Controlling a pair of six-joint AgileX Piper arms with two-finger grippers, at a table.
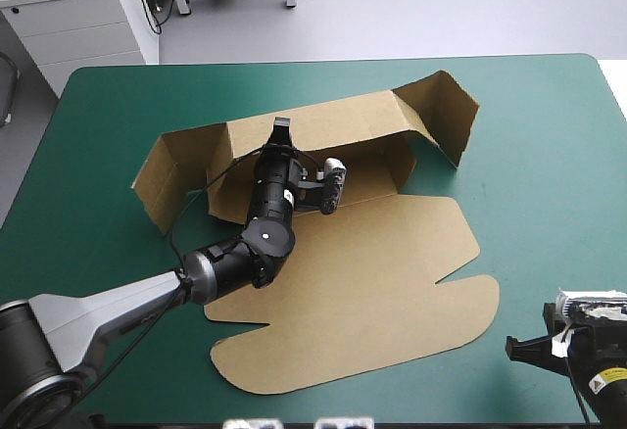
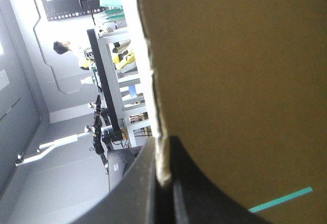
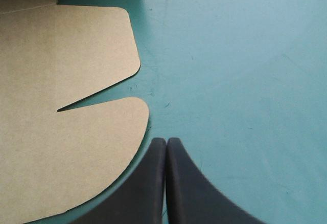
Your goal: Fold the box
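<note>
You've got the box [image 1: 364,176] sitting mid-table on the teal-green cover [image 1: 549,155], and it's only partly raised. The far wall [image 1: 343,120] stands up, the end panels at either side tilt upward, and the lid [image 1: 372,282] lies flat toward the near edge.

Your left gripper [image 1: 282,137] reaches in across the lid to the top of that far wall. In the left wrist view its black fingers [image 2: 204,198] are all but together, with the raw edge of the board pinched between them. Brown board fills the view ahead of the gripper on one side.

Your right gripper [image 3: 166,141] is well apart from all that, low over bare cover near the table's near right corner. Its fingers are pressed together in one pointed arch and grip nothing. Just beside it is the lid's outer edge, where a narrow slit separates two rounded tabs. The fingertips are close to the nearer tab, but they don't touch it.
</note>
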